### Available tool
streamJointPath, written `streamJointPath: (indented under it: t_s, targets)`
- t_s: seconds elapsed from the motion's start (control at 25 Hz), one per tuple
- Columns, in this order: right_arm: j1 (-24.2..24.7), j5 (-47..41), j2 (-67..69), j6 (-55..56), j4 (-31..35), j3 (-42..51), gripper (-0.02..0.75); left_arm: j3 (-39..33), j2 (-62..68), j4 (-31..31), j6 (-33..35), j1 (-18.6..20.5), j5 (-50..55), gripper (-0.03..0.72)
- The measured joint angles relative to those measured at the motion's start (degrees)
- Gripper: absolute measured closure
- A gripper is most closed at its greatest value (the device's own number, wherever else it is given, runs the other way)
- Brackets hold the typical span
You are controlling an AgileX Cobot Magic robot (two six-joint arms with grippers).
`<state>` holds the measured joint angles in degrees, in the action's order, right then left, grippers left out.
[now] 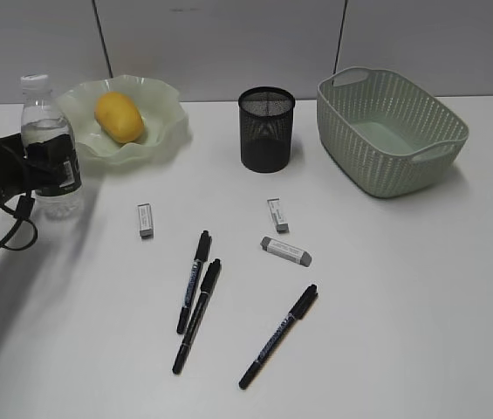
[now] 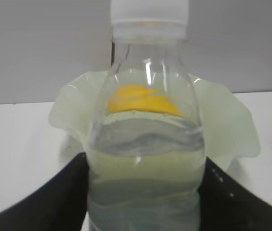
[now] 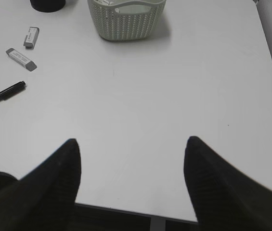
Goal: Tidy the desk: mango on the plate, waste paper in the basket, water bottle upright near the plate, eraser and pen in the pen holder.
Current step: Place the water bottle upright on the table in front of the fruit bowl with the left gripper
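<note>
The water bottle point(image 1: 50, 144) stands upright on the white tabletop point(image 1: 403, 305), just beside the front-left rim of the plate point(image 1: 163, 109), and the left claw point(image 1: 41, 166) grasps it around the label, one black finger on each side of the body in the left wrist view. The mango point(image 1: 119, 117) lies in the plate. Taking the pen holder point(image 1: 266, 128) as landmark: the plate is to its left, the basket point(image 1: 392, 131) near its right, both set apart from it. In front of the pen holder lie three erasers: a white one point(image 1: 145, 220) toward the front-left, a white one point(image 1: 277, 215) straight in front, and a grey one point(image 1: 286, 251) just past that. Farther forward lie three black pens, two point(image 1: 195, 279) point(image 1: 199, 314) close side by side, the third point(image 1: 278, 335) to their right. The right claw point(image 3: 132, 163) hovers released over bare tabletop in front of the basket, holding nothing. The basket's inside looks empty of paper.
</note>
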<state>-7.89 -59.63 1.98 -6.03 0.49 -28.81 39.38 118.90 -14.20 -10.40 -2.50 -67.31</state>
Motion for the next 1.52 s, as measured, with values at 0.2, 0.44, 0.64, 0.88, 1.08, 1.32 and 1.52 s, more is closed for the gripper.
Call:
streamJointPath:
  t_s: [0.2,0.44,0.64,0.88,1.08,1.32,1.52]
  targets:
    - [0.00,0.00,0.00,0.00,0.00,0.00,0.206,-1.36,-0.70,-1.60,0.00,0.00,-0.40,0.201]
    - [0.00,0.00,0.00,0.00,0.00,0.00,0.208,-4.22,-2.82,-2.55,0.00,0.00,-1.16,0.098]
    - [0.00,0.00,0.00,0.00,0.00,0.00,0.208,-4.79,-2.88,-3.82,0.00,0.00,-1.83,0.086]
    - [0.00,0.00,0.00,0.00,0.00,0.00,0.208,-9.99,-9.89,-5.44,0.00,1.19,-0.58,0.085]
    - [0.00,0.05,0.00,0.00,-0.49,0.00,0.208,-13.66,-16.17,-9.20,0.00,2.86,9.13,0.085]
    - [0.00,0.05,0.00,0.00,0.00,0.00,0.208,-18.23,-24.81,-9.92,-3.64,3.53,20.99,0.085]
    - [0.00,0.05,0.00,0.00,0.00,0.00,0.208,-18.60,-36.79,-9.47,-6.55,3.53,41.20,0.089]
